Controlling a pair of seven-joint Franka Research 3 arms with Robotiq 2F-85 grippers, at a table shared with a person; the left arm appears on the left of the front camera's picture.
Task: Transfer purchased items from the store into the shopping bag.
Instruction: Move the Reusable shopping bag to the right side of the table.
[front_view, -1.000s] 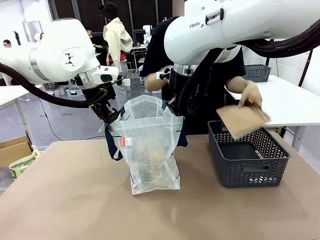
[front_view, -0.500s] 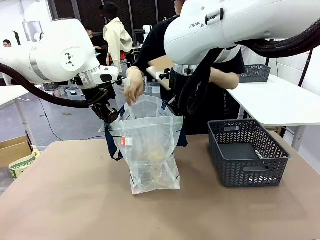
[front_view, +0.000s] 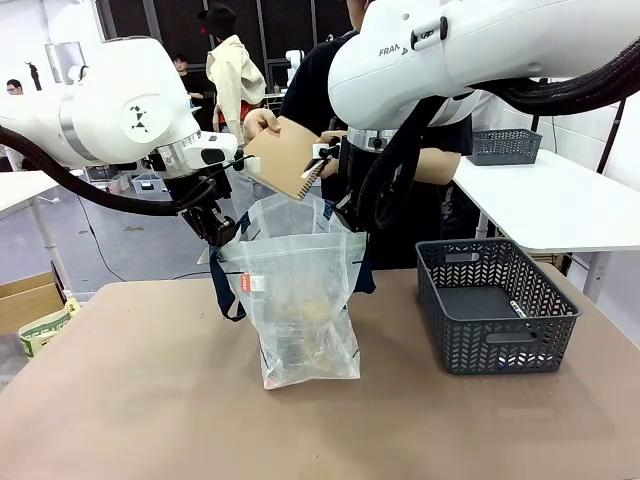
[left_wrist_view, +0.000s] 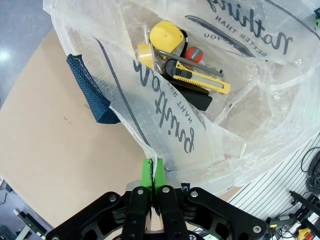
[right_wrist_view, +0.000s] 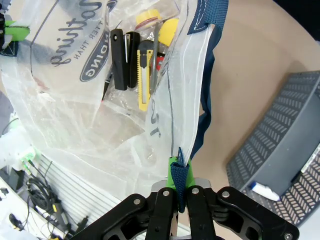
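- Left gripper (left_wrist_view: 152, 167), right gripper (right_wrist_view: 178, 170): both clamped tight on bag (front_view: 300, 290) rim; bag stands near basket (front_view: 495, 345).
- Person's hand (front_view: 258, 122): holds notebook (front_view: 285, 160) above bag mouth.
- Risk: notebook corner may snag the rim, tugging film from a grip.

Place: a robot lab, a big work room.
Robots: a big white left robot arm (front_view: 120, 115) and a big white right robot arm (front_view: 480, 45), with thick black cables (front_view: 570, 92), at a flat brown table (front_view: 150, 400).
Room: a long white table (front_view: 570, 210), a smooth grey floor (front_view: 130, 245), and a brown cardboard box (front_view: 22, 295).
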